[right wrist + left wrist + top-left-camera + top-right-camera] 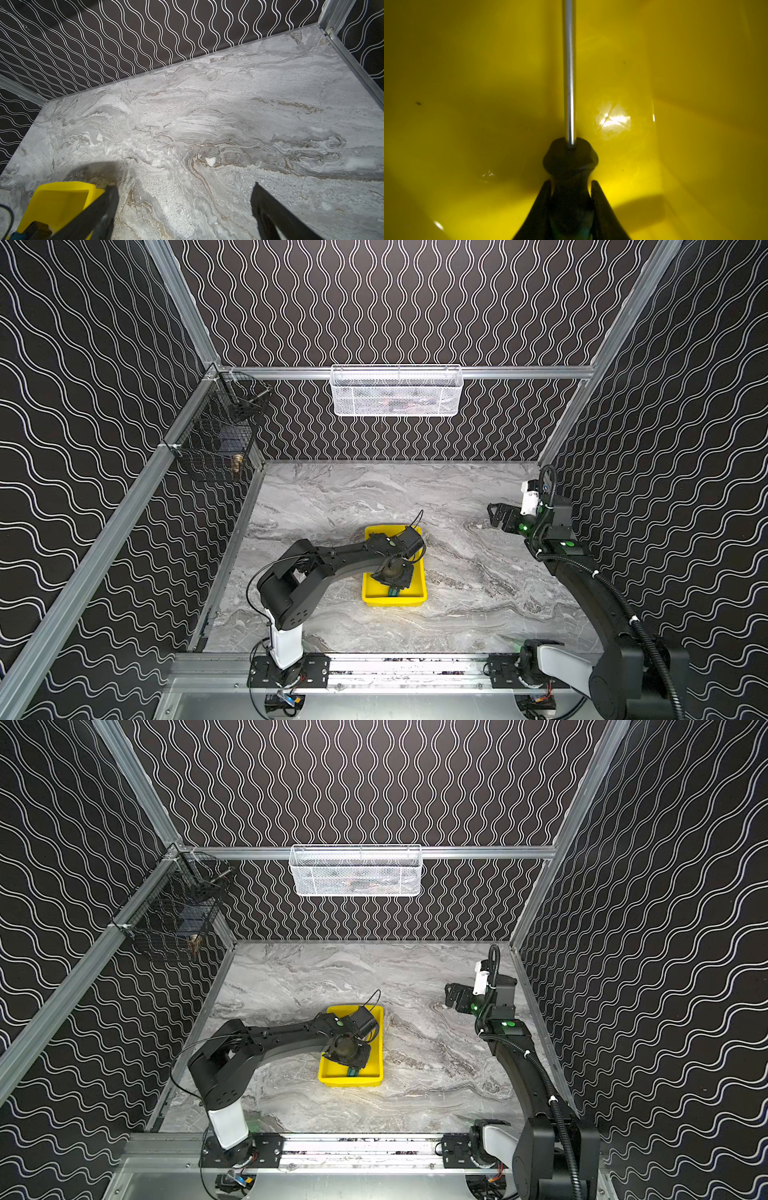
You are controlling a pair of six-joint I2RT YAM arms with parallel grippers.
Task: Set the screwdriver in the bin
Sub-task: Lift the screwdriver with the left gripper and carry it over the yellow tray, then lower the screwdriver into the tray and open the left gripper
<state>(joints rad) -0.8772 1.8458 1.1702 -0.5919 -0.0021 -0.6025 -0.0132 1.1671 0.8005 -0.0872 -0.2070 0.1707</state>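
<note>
**Stock on the table, left to right**

1. Black wire basket (216, 435): you have it hung on the left wall rail, well clear of the marble table (457, 497).
2. Left gripper (571, 182): your left arm reaches over the bin with its wrist pointing down into it. In the left wrist view the fingers (542, 207) sit close on either side of the screwdriver's black handle. You cannot tell whether they press on it or only flank it.
3. Bin (395, 600): yellow tray, middle of the table, long side running away from you, seen in both top views (351, 1080).
4. Screwdriver (569, 83): inside the bin. Its shaft runs along above the yellow floor. Its teal handle end (392, 592) shows at the bin's near end, under the wrist. Whether it rests on the floor is hidden.
5. White mesh basket (397, 391): on the back wall rail, above and behind the bin.
6. Right gripper (185, 207): your right arm is off at the right side, well apart from the bin. The fingers stand wide apart with nothing between them, over bare table (496, 516).
</note>
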